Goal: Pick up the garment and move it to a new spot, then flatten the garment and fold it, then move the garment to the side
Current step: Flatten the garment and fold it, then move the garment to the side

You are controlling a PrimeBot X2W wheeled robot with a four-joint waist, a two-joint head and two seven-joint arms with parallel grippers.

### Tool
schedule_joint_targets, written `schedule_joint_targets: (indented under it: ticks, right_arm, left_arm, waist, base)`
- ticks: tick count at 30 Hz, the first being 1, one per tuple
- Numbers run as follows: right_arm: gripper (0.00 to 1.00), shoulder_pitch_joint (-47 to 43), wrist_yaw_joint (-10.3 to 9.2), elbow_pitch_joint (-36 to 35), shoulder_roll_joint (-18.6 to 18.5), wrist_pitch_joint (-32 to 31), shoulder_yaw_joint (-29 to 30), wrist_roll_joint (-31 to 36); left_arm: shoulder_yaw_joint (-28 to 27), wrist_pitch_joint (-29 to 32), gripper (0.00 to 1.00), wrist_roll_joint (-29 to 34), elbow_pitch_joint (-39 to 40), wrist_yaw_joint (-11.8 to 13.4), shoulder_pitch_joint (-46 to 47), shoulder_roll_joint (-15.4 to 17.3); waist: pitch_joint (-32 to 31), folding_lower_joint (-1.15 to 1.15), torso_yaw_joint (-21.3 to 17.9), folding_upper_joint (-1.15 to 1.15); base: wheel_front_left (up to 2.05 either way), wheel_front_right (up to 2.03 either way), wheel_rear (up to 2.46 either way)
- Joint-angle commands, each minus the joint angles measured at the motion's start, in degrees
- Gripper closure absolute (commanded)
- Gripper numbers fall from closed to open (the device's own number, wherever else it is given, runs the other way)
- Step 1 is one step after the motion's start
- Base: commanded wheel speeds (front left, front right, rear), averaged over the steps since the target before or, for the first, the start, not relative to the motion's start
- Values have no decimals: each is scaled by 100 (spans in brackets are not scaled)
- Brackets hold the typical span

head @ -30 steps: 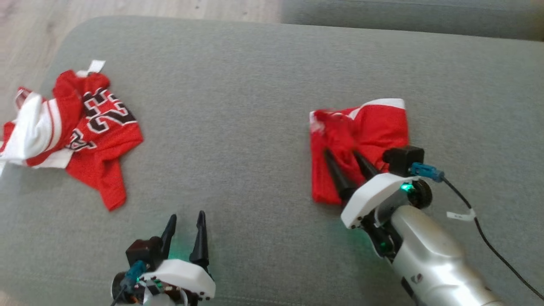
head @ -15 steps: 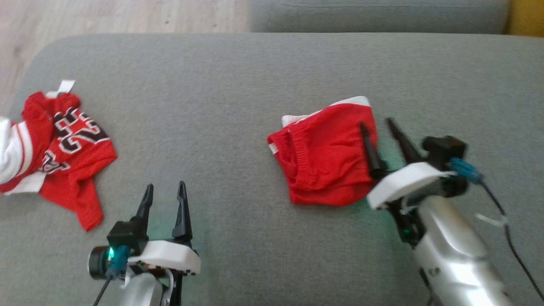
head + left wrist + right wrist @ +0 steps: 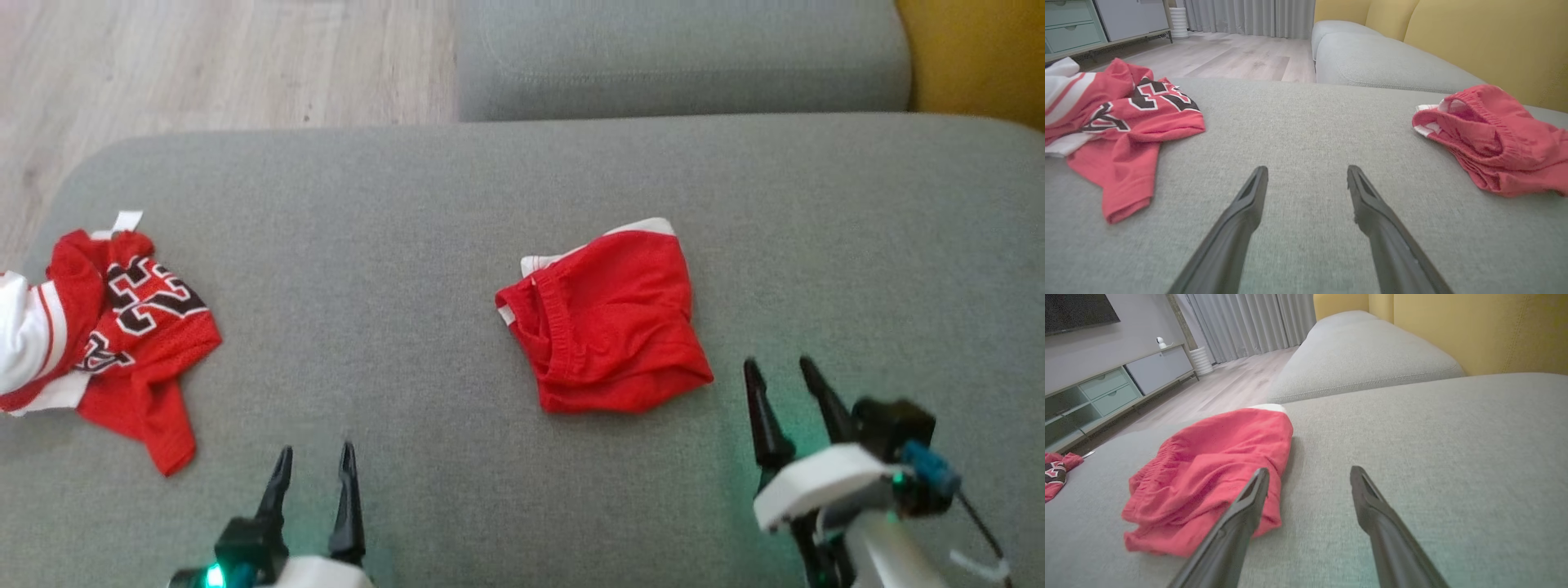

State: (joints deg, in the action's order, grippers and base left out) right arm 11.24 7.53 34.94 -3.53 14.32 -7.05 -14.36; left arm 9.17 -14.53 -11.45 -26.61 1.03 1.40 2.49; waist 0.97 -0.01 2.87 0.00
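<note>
Shorts (image 3: 608, 322), folded into a compact red bundle, lie mid-cushion on the grey sofa (image 3: 408, 204), my right gripper (image 3: 775, 362) just beside them spread wide and empty, my left gripper (image 3: 317, 447) likewise, both standing clear, I judge, so the fold sits undisturbed.

Grey cushion (image 3: 424, 212) carries folded red shorts (image 3: 608, 327) mid-surface; crumpled jersey (image 3: 122, 327) at left edge, possibly overhanging.

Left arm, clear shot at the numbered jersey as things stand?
Likely yes: the left gripper is open, the numbered jersey lies to its left, and only bare sofa cushion lies between them.
</note>
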Motion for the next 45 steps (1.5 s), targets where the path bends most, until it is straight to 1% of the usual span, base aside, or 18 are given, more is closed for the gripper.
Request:
schedule_joint_targets:
  ticks: [1,6,12,17,20,27,33,34,35,36,37,42,45]
  right_arm:
    - [0,-24,-4,-157,64,67,-172,29]
    - [0,-220,-4,-112,65,67,-222,-84]
    - [0,-185,-4,-82,65,67,-244,-78]
    - [0,48,-4,255,65,67,-363,287]
    - [0,244,-4,444,65,67,-331,456]
    - [0,582,-4,796,65,68,-300,638]
    - [0,850,-4,1087,65,68,-202,721]
    - [6,872,-4,1102,65,68,-223,704]
    - [31,888,-4,1093,65,68,-238,673]
    - [71,896,-4,1038,65,68,-264,674]
    - [100,882,-4,970,65,68,-275,654]
    - [100,585,-4,581,65,68,-430,634]
    - [100,320,-4,359,65,68,-462,634]
  left_arm:
    - [-179,-47,0,29,223,31,31,39]
    - [-168,-47,0,-25,243,52,-134,39]
    - [-120,-47,0,-20,274,78,-85,39]
    - [-75,-47,0,-21,261,68,-21,39]
    - [29,-47,0,53,236,45,36,39]
    - [83,-47,0,34,150,34,170,39]
    - [83,-47,0,63,165,58,246,39]
    - [79,-47,0,57,170,61,255,39]
    - [76,-47,0,52,175,61,263,39]
    - [71,-47,0,46,185,59,272,39]
    - [68,-47,0,40,196,54,275,39]
    - [119,-47,0,9,226,32,217,39]
    - [113,-47,0,-46,217,63,124,39]
  waist:
    - [-88,1,7,0]
    - [-137,1,-9,0]
    - [-114,1,8,0]
    - [-22,1,89,0]
    - [84,1,197,0]
    - [297,1,442,0]
    - [424,1,542,0]
    - [442,1,546,0]
    - [455,1,548,0]
    - [467,1,544,0]
    - [470,1,538,0]
    - [360,1,448,0]
    - [229,1,349,0]
  base:
    - [0,0,0]
    - [0,0,0]
    - [0,0,0]
    - [0,0,0]
    - [0,0,0]
    - [0,0,0]
    - [0,0,0]
    - [0,0,0]
    - [0,0,0]
    - [0,0,0]
    - [0,0,0]
    - [0,0,0]
    - [0,0,0]
